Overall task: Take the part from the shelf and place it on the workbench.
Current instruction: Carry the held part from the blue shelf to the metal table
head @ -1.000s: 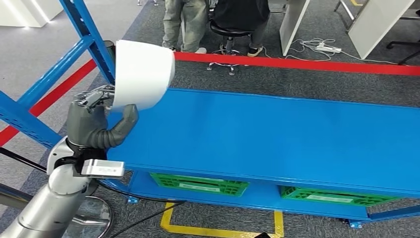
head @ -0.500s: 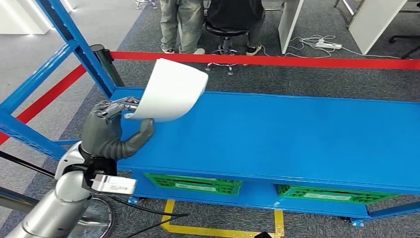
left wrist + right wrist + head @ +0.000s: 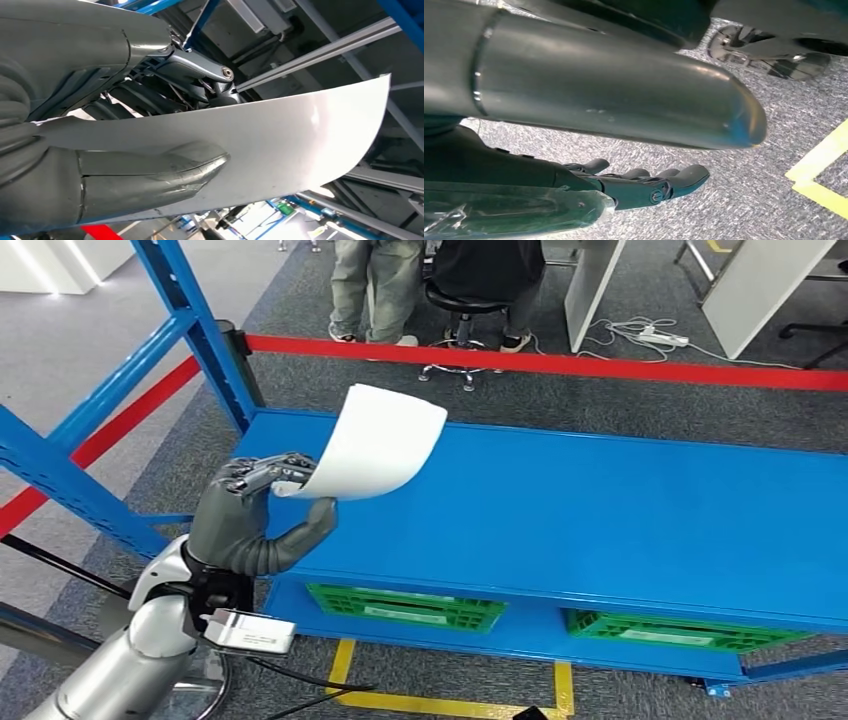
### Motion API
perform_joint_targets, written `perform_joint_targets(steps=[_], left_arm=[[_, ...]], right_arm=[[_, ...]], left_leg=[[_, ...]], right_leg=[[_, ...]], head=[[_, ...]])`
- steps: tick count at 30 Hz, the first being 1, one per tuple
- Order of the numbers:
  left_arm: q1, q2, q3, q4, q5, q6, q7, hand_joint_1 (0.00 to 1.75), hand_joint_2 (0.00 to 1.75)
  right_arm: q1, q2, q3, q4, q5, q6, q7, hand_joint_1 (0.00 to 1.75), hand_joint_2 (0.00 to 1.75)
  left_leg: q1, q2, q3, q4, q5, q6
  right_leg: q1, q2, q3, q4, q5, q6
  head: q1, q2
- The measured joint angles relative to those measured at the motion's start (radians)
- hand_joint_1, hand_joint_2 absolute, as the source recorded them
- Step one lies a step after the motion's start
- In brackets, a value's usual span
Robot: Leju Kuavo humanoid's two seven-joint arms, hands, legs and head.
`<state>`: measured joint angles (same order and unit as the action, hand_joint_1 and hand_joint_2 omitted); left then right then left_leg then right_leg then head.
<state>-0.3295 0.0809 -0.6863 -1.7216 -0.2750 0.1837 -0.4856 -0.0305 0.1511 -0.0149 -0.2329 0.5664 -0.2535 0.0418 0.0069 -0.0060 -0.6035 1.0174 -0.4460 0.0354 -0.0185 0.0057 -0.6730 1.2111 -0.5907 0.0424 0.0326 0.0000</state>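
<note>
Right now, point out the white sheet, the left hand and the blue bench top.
white sheet [image 3: 385,445], head view, middle of the curved face
left hand [image 3: 245,525], head view, back of the hand
blue bench top [image 3: 620,530], head view, bare surface

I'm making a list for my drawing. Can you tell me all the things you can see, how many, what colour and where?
Sheet: one, white, curved, above the table's left end.
Table: one, blue, in the middle.
Crates: two, green, under the table.
Tape: red, behind the table.
Floor line: yellow, in front of the table.
Stool: one, black, far side.
People: two, by the stool.
Left robot hand: grey, holds the sheet.
Right robot hand: dark, above the floor.
</note>
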Motion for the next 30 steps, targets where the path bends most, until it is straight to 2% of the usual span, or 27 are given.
perform_joint_targets(steps=[1, 2, 3, 5, 7, 8, 11, 13, 15, 16, 17, 18, 19, 20, 22, 23, 26, 27, 28, 30], left_arm=[[0.002, 0.000, -0.002, 0.000, 0.000, 0.000, 0.000, 1.75, 1.75], [0.003, 0.000, -0.004, 0.000, 0.000, 0.000, 0.000, 1.75, 1.75], [0.005, 0.000, -0.005, 0.000, 0.000, 0.000, 0.000, 1.75, 1.75], [0.006, 0.000, -0.005, 0.000, 0.000, 0.000, 0.000, 1.75, 1.75], [0.006, 0.000, -0.006, 0.000, 0.000, 0.001, 0.000, 1.75, 1.75], [0.006, 0.000, -0.006, 0.000, 0.000, 0.001, 0.000, 1.75, 1.75], [0.006, 0.001, -0.008, 0.000, 0.000, 0.001, 0.000, 1.75, 1.75], [0.005, 0.001, -0.009, 0.000, 0.000, 0.002, 0.000, 1.75, 1.75], [0.008, 0.002, -0.010, 0.000, 0.001, 0.001, 0.000, 1.75, 1.75], [0.010, 0.003, -0.010, 0.000, 0.001, 0.001, 0.000, 1.75, 1.75], [0.013, 0.004, -0.011, 0.000, 0.002, 0.000, 0.000, 1.75, 1.75], [0.015, 0.005, -0.011, 0.000, 0.002, 0.000, -0.001, 1.75, 1.75], [0.016, 0.006, -0.012, 0.000, 0.003, -0.001, -0.002, 1.75, 1.75], [0.017, 0.006, -0.013, 0.000, 0.003, -0.001, -0.004, 1.75, 1.75], [0.016, 0.006, -0.015, 0.000, 0.002, -0.001, -0.009, 1.75, 1.75], [0.017, 0.006, -0.016, 0.000, 0.002, -0.001, -0.011, 1.75, 1.75], [0.026, 0.007, -0.019, 0.000, 0.000, -0.001, -0.015, 1.75, 1.75], [0.028, 0.006, -0.020, 0.000, 0.000, -0.001, -0.016, 1.75, 1.75], [0.028, 0.006, -0.021, 0.000, 0.000, 0.000, -0.016, 1.75, 1.75], [0.030, 0.004, -0.025, 0.000, -0.004, 0.001, -0.017, 1.75, 1.75]], right_arm=[[0.001, 0.000, 0.000, 0.000, 0.000, 0.000, 0.000, 0.00, 0.00], [0.001, 0.000, 0.000, 0.000, 0.000, 0.000, 0.000, 0.00, 0.00], [0.002, 0.000, 0.000, 0.001, 0.000, 0.000, 0.000, 0.00, 0.00], [0.000, 0.000, 0.000, 0.001, 0.000, 0.000, 0.000, 0.00, 0.00], [-0.003, 0.000, 0.000, 0.001, 0.000, 0.000, 0.000, 0.00, 0.00], [-0.003, 0.000, 0.000, 0.001, 0.000, 0.000, 0.000, 0.00, 0.00], [0.000, 0.000, 0.000, 0.001, 0.000, -0.001, 0.000, 0.00, 0.00], [0.000, 0.000, 0.000, 0.001, 0.000, -0.001, 0.001, 0.00, 0.00], [-0.001, 0.000, 0.000, 0.001, 0.000, -0.001, 0.001, 0.00, 0.00], [0.000, 0.000, 0.000, 0.001, 0.000, -0.001, 0.001, 0.00, 0.00], [0.000, 0.000, 0.000, 0.002, -0.001, -0.001, 0.001, 0.00, 0.00], [0.001, 0.000, 0.000, 0.002, -0.001, -0.001, 0.001, 0.00, 0.00], [0.001, 0.000, 0.000, 0.002, -0.001, -0.001, 0.002, 0.00, 0.00], [0.001, 0.000, 0.000, 0.002, -0.002, -0.001, 0.002, 0.00, 0.00], [0.000, 0.000, 0.000, 0.002, -0.002, -0.002, 0.002, 0.00, 0.00], [0.000, 0.000, 0.000, 0.002, -0.003, -0.002, 0.002, 0.00, 0.00], [0.000, 0.000, 0.000, 0.002, -0.003, -0.002, 0.001, 0.00, 0.00], [0.000, 0.000, 0.000, 0.002, -0.003, -0.003, 0.001, 0.00, 0.00], [0.000, 0.000, 0.000, 0.002, -0.003, -0.003, 0.001, 0.00, 0.00], [0.000, 0.000, 0.000, 0.002, -0.003, -0.004, 0.000, 0.00, 0.00]], left_leg=[[-0.003, 0.000, -0.001, 0.000, 0.001, 0.002], [-0.006, 0.000, -0.003, 0.000, 0.002, 0.004], [-0.009, 0.000, -0.003, 0.000, 0.003, 0.005], [-0.013, 0.000, -0.002, 0.001, 0.004, 0.005], [-0.018, 0.000, -0.005, 0.003, 0.006, 0.000], [-0.019, 0.000, -0.006, 0.004, 0.009, -0.004], [-0.017, 0.001, -0.010, 0.005, 0.011, -0.020], [-0.014, 0.001, -0.029, 0.051, -0.031, -0.032], [-0.009, 0.001, -0.072, 0.166, -0.103, -0.042], [-0.006, 0.001, -0.093, 0.222, -0.128, -0.046], [-0.004, 0.001, -0.102, 0.254, -0.136, -0.049], [-0.001, 0.001, -0.094, 0.252, -0.127, -0.051], [0.001, 0.001, -0.069, 0.214, -0.101, -0.051], [0.002, 0.001, -0.032, 0.153, -0.071, -0.050], [0.001, 0.001, 0.031, 0.042, -0.038, -0.044], [0.000, 0.000, 0.043, 0.014, -0.035, -0.040], [-0.003, 0.000, 0.040, -0.002, -0.030, -0.022], [-0.002, 0.001, 0.039, -0.005, -0.026, -0.015], [0.000, 0.002, 0.037, -0.009, -0.021, -0.008], [-0.001, 0.004, 0.029, -0.010, -0.013, 0.002]], right_leg=[[0.000, 0.000, -0.027, 0.057, -0.020, 0.000], [0.000, 0.000, -0.039, 0.084, -0.023, -0.002], [0.001, 0.000, -0.033, 0.073, -0.008, -0.005], [0.005, 0.000, 0.034, -0.051, 0.055, -0.017], [0.011, -0.001, 0.100, -0.170, 0.093, -0.027], [0.013, -0.001, 0.113, -0.193, 0.096, -0.029], [0.014, -0.002, 0.114, -0.204, 0.106, -0.038], [0.010, -0.005, 0.113, -0.212, 0.117, -0.049], [0.009, -0.006, 0.108, -0.213, 0.123, -0.054], [0.009, -0.007, 0.105, -0.213, 0.124, -0.054], [0.009, -0.007, 0.101, -0.212, 0.126, -0.053], [0.009, -0.007, 0.098, -0.210, 0.128, -0.052], [0.009, -0.007, 0.095, -0.209, 0.130, -0.051], [0.009, -0.007, 0.094, -0.207, 0.131, -0.049], [0.012, -0.007, 0.089, -0.202, 0.133, -0.042], [0.013, -0.007, 0.085, -0.201, 0.135, -0.036], [0.011, -0.007, 0.074, -0.200, 0.142, -0.017], [0.010, -0.007, 0.067, -0.190, 0.132, -0.012], [0.009, -0.007, 0.054, -0.162, 0.109, -0.008], [0.008, -0.007, 0.004, -0.044, 0.037, -0.002]], head=[[0.000, 0.000], [0.000, 0.000], [0.000, 0.000], [0.000, 0.000], [-0.001, 0.000], [-0.002, 0.000], [-0.002, 0.000], [-0.005, 0.000], [-0.007, 0.000], [-0.007, 0.000], [-0.007, 0.000], [-0.007, 0.000], [-0.007, 0.000], [-0.007, 0.000], [-0.007, 0.000], [-0.006, 0.000], [-0.006, 0.000], [-0.005, 0.000], [-0.004, 0.000], [-0.001, 0.000]])
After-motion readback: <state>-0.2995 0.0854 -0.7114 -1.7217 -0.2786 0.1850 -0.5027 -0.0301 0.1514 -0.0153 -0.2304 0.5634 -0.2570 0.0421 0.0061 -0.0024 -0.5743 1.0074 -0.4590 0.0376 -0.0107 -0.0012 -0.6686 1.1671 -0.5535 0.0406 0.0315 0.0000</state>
